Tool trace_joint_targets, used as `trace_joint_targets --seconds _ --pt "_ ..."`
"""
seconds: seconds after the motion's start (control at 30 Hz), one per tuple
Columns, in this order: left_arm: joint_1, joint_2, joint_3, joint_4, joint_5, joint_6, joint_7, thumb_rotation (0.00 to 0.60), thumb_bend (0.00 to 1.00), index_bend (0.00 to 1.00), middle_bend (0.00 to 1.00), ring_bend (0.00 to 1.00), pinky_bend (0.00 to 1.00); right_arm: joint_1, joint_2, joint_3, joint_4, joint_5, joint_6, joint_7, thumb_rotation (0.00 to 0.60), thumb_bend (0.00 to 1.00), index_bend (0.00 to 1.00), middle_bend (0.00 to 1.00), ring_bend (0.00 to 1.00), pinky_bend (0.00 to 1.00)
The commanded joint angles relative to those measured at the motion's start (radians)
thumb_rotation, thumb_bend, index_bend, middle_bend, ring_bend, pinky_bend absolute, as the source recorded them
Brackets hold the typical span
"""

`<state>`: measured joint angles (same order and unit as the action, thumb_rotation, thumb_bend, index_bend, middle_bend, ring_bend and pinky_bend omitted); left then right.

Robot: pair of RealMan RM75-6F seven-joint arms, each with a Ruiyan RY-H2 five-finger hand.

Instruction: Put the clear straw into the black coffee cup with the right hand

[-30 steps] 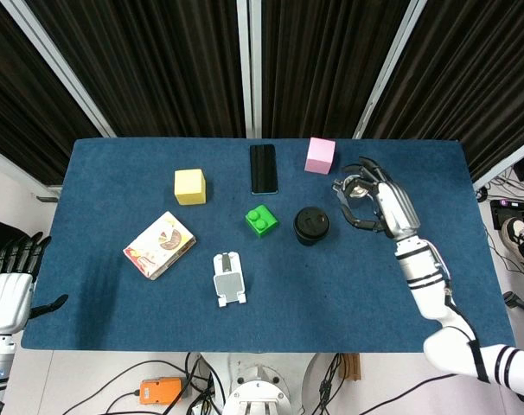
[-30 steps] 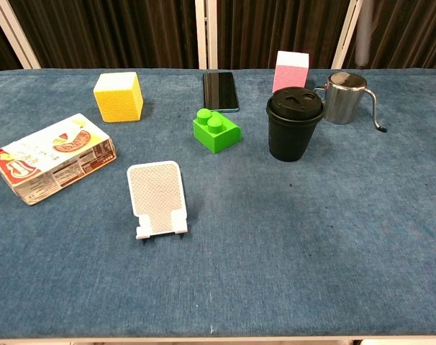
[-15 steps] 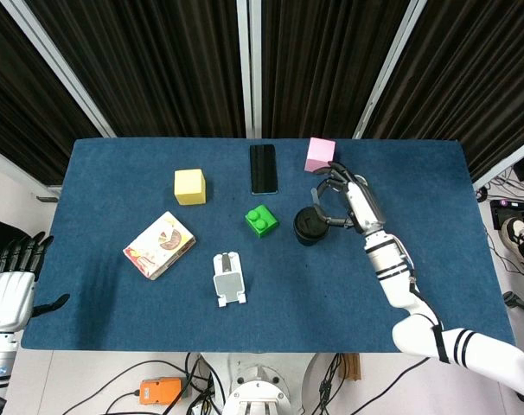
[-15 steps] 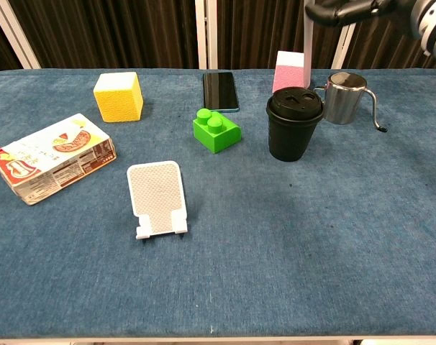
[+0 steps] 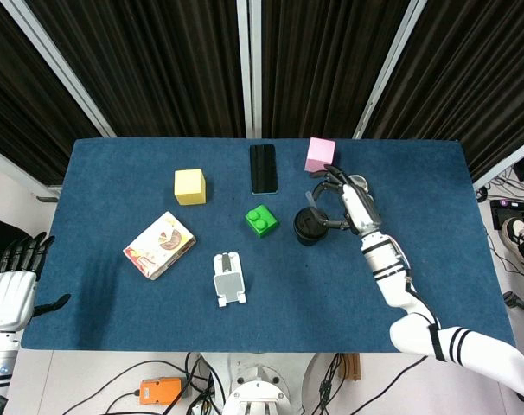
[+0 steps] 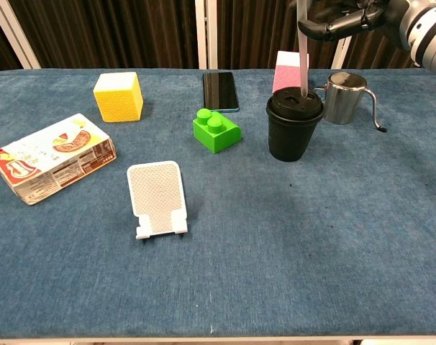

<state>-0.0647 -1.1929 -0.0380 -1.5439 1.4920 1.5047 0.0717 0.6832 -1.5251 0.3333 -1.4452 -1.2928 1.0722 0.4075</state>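
The right hand (image 5: 347,204) hangs above the black coffee cup (image 6: 294,124), its fingers (image 6: 333,23) pinching the clear straw (image 6: 303,54) near the top — the straw stands upright, and its lower end meets the lid of the cup, though whether it has gone through the hole cannot be told. In the head view the hand sits just right of the cup (image 5: 309,225) and partly over it, fingers curled inward around the straw. Beside the cup, to its right in the chest view, stands a small steel pitcher (image 6: 344,97) with a thin spout, and behind it a pink block (image 6: 291,68). To the cup's left lie a green toy brick (image 6: 216,130) and, further back, a black phone (image 6: 219,90) flat on the blue table (image 6: 311,244). A yellow block (image 6: 118,95), a snack box (image 6: 51,157) and a white phone stand (image 6: 157,197) are well apart on the left half. The left hand (image 5: 11,285) rests off the table's left edge — fingers spread, holding nothing.
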Motion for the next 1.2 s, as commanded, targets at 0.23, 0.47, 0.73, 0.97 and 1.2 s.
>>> trace_joint_targets --seconds 0.23,0.47,0.73,0.97,1.2 --pt "0.001 -0.004 0.001 0.006 -0.002 -0.001 -0.005 0.600 0.00 0.00 0.04 0.00 0.00 -0.009 -0.010 -0.013 0.022 0.009 -0.014 0.049 0.600 0.68 0.64 0.32 0.16 0.17" --pt "-0.003 -0.008 0.001 0.006 0.002 -0.003 -0.004 0.600 0.00 0.00 0.04 0.00 0.00 -0.023 -0.008 -0.031 0.048 0.001 -0.031 0.119 0.600 0.67 0.43 0.32 0.10 0.12" --pt "-0.004 -0.005 0.001 0.000 0.005 0.000 0.001 0.600 0.00 0.00 0.04 0.00 0.00 -0.051 0.045 -0.029 0.029 -0.028 0.002 0.161 0.600 0.62 0.27 0.28 0.06 0.08" --pt "-0.008 -0.002 -0.003 -0.005 0.008 -0.001 0.003 0.600 0.00 0.00 0.04 0.00 0.00 -0.136 0.185 -0.049 -0.029 -0.093 0.133 0.050 0.600 0.62 0.27 0.28 0.07 0.14" --pt "-0.014 -0.002 -0.007 -0.006 0.009 -0.001 0.002 0.600 0.00 0.00 0.04 0.00 0.00 -0.304 0.374 -0.159 -0.128 -0.148 0.297 -0.291 0.600 0.51 0.11 0.21 0.03 0.11"
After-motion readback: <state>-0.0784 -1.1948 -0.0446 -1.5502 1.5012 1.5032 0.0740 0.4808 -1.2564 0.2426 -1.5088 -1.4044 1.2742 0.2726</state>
